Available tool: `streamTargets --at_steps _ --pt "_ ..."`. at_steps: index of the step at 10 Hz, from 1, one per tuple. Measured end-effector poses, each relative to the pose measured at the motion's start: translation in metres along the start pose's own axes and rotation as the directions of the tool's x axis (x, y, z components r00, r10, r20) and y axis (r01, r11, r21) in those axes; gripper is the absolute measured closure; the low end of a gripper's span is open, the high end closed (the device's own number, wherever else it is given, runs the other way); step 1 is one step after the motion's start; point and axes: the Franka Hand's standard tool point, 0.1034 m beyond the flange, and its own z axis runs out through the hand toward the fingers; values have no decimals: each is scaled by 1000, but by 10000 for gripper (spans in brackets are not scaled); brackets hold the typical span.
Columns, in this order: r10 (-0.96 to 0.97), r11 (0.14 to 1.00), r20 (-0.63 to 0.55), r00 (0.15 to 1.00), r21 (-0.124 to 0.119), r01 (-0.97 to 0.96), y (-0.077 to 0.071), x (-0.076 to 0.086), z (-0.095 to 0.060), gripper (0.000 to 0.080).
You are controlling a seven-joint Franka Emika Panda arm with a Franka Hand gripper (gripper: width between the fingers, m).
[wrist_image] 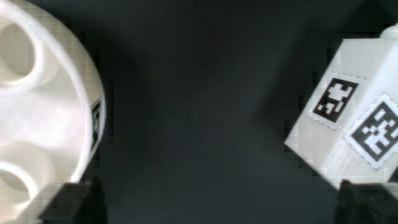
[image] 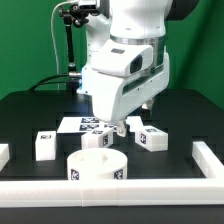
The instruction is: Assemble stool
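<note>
Nearest the lens ran the white border rail, with the round seat just behind it. The gripper hung low beyond the seat, over bare table. In the wrist view its fingers stood spread with nothing between them. The seat lay to one side of them and a leg block to the other, bare black table between. Other leg blocks stood apart near the seat. Markings: black-and-white square tags on the seat's wall and on the blocks.
</note>
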Motion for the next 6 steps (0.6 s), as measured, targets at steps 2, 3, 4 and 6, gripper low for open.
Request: streamTargets --at_steps 2,3,4,6 --pt "0 1000 0 1000 0 0 0 0 0 149" --pt "0 1000 0 1000 0 0 0 0 0 149" --pt "0 1000 0 1000 0 0 1 -1 0 149" --pt "-124 992 -23 992 -38 123 25 -12 5 149"
